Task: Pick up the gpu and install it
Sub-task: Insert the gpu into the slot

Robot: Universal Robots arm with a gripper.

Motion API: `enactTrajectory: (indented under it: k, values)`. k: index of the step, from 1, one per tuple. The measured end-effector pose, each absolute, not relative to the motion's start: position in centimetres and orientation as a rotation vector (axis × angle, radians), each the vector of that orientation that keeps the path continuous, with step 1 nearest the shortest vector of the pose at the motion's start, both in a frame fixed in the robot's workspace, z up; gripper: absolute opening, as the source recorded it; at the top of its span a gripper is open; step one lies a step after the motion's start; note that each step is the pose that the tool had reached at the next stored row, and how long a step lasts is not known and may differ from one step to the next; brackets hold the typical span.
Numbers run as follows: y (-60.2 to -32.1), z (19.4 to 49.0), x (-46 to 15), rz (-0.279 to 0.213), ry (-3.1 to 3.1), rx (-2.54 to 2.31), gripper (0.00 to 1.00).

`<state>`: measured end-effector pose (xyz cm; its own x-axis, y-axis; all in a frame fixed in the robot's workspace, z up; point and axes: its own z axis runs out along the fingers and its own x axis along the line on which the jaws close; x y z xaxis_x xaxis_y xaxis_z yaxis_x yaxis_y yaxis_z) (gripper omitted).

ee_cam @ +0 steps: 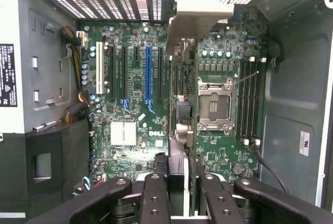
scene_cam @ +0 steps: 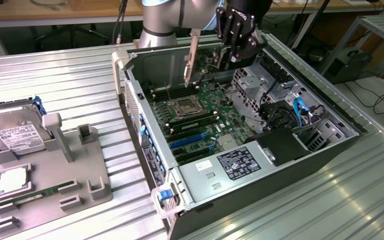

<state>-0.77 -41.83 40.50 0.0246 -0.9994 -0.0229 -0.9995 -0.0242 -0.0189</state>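
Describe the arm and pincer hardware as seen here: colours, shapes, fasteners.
The arm is a silver-grey cylindrical tube with a rounded joint housing. The pincer is black and angular. In the wrist view its fingers are matte black bars studded with round screw heads.

One open computer case [scene_cam: 245,165], one gpu [scene_cam: 192,57], one hard drive [scene_cam: 12,131], one grey parts tray [scene_cam: 78,175], one robot hand [scene_cam: 235,47]

Green motherboard [ee_cam: 229,146], blue slot [ee_cam: 148,73]

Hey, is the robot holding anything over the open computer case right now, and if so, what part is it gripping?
Yes. The black pincer holds the flat green GPU card with silver metal end bracket on edge above the motherboard, gripping the card's upper edge; the bracket hangs down.
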Motion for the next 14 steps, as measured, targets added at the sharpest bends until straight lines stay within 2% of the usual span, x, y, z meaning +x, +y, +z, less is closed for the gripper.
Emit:
enactTrajectory:
  k: [14]
  values:
    - [-41.83, 39.51, -1.81, -0.007, 2.168, -2.221, 0.28]
